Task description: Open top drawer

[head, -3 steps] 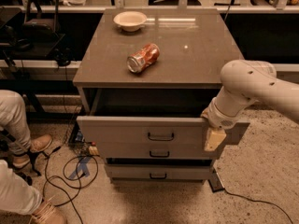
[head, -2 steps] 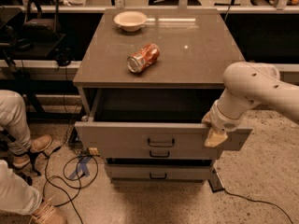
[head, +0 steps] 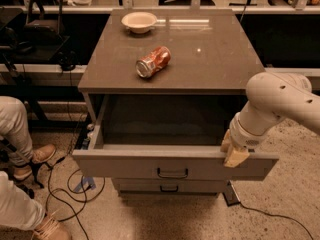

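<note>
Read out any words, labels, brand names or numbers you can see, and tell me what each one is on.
No text here can be read.
Soda can, lying on its side on the cabinet top: red and white print, too blurred to read.
Bowl: no marking shows.
Top drawer, pulled out: plain front, no label.
Claw, at the right end of the drawer's front edge: no label shows.

Nothing could be read anywhere in the frame. The red can, lying on its side on the cabinet top in the upper centre, bore some printing, but it was too blurred to make out. The gripper sat on the front edge of the top drawer at lower right, and showed no legible mark.
</note>
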Controlling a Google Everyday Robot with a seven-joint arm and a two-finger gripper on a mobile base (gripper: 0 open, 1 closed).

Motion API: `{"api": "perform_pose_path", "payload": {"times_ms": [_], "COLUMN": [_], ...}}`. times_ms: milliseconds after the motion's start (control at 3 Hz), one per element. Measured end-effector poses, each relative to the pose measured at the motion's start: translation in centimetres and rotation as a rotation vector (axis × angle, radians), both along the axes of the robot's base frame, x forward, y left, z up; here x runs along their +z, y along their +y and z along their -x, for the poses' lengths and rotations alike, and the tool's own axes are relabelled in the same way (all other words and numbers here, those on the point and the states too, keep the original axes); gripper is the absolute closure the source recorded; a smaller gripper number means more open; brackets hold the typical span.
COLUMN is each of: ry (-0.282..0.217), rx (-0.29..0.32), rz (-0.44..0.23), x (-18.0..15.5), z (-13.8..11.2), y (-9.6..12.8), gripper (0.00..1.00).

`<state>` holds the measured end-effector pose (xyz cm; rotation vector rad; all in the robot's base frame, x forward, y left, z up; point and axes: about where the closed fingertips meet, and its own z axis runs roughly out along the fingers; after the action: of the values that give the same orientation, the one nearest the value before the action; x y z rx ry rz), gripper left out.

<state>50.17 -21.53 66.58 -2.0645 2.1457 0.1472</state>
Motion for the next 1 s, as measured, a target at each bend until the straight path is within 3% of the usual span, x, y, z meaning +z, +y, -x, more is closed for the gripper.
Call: {"api": "perform_pose_path", "payload": {"times_ms": [333,1000], "ry": [0.001,0.005], "rx": [0.0,0.002], "rz": [0.0,0.0], "x": [-0.13,-0.32], "z": [0.02,0.13], "y": [0.01,0.06], "gripper": [0.98,0.53]}}
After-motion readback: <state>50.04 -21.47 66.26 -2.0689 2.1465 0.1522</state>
